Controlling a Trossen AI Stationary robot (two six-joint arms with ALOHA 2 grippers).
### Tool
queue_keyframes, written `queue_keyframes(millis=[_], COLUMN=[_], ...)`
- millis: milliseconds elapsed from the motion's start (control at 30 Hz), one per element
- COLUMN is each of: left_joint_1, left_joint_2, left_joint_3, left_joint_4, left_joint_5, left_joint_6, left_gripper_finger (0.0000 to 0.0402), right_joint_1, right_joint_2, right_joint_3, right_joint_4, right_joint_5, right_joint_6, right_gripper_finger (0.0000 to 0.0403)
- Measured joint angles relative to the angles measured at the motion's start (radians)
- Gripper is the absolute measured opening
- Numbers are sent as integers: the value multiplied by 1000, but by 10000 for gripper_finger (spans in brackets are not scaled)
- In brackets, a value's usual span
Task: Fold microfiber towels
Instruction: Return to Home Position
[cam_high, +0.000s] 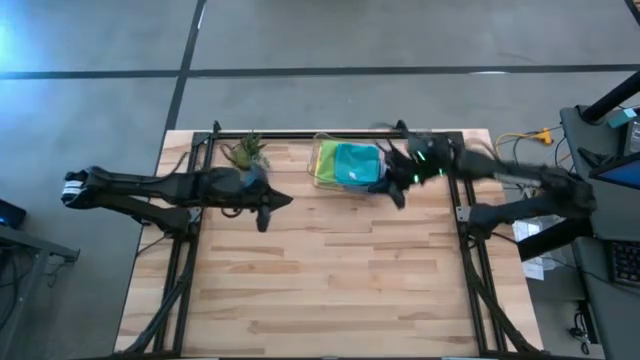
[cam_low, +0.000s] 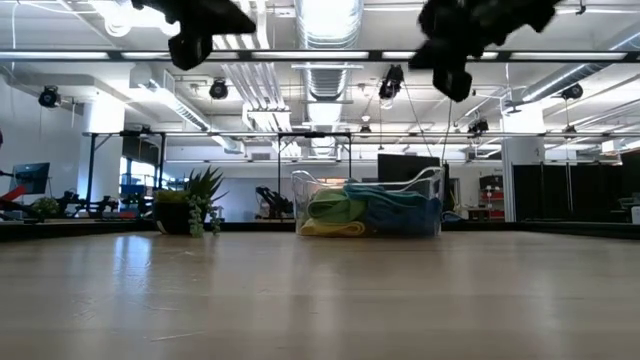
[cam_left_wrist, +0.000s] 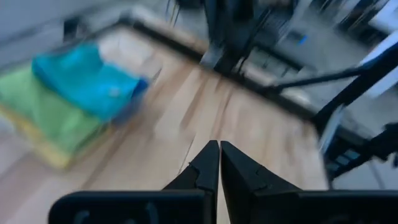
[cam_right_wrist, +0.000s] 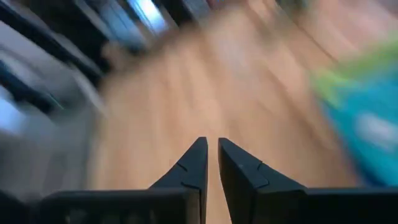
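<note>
Toward the upper centre of the high view, the clear bin (cam_high: 319, 150) holds the stacked towels (cam_high: 354, 164): teal on top, lime and yellow edges showing, dark blue just visible at the lower right. Only the low view shows their layers through the bin wall, right of the potted plant (cam_low: 190, 210). Both hands hang empty above the worktop (cam_high: 330, 280). The left hand (cam_left_wrist: 219, 145) is pressed closed. The right hand (cam_right_wrist: 211, 142) is all but closed, beside the bin.
</note>
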Motion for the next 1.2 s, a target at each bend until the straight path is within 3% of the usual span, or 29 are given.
queue_keyframes(millis=[100,200,267,333,467,567,767,967,1100,1200], left_joint_1=[7,59,104,144,188,197,186,182,182,182], left_joint_2=[-56,-65,-51,-50,-166,-345,-725,-971,-966,-935], left_joint_3=[-75,-167,-212,-238,-250,-255,-268,-296,-294,-313], left_joint_4=[201,482,640,712,782,750,328,21,-73,-10], left_joint_5=[4,21,49,78,86,51,-70,-106,-143,-136], left_joint_6=[10,-70,-82,-56,25,101,92,36,40,6], left_gripper_finger=[0,0,0,0,0,0,0,0,0,0], right_joint_1=[180,319,350,339,282,229,196,201,202,203], right_joint_2=[-100,-56,-23,-24,-164,-362,-809,-1115,-1140,-1086], right_joint_3=[-244,-376,-391,-383,-375,-386,-399,-516,-623,-684], right_joint_4=[598,1219,1448,1553,1571,1443,965,854,885,922], right_joint_5=[146,334,462,567,591,573,664,796,833,813], right_joint_6=[277,223,140,107,22,4,-17,0,62,158], right_gripper_finger=[33,33,30,19,10,9,9,9,9,8])
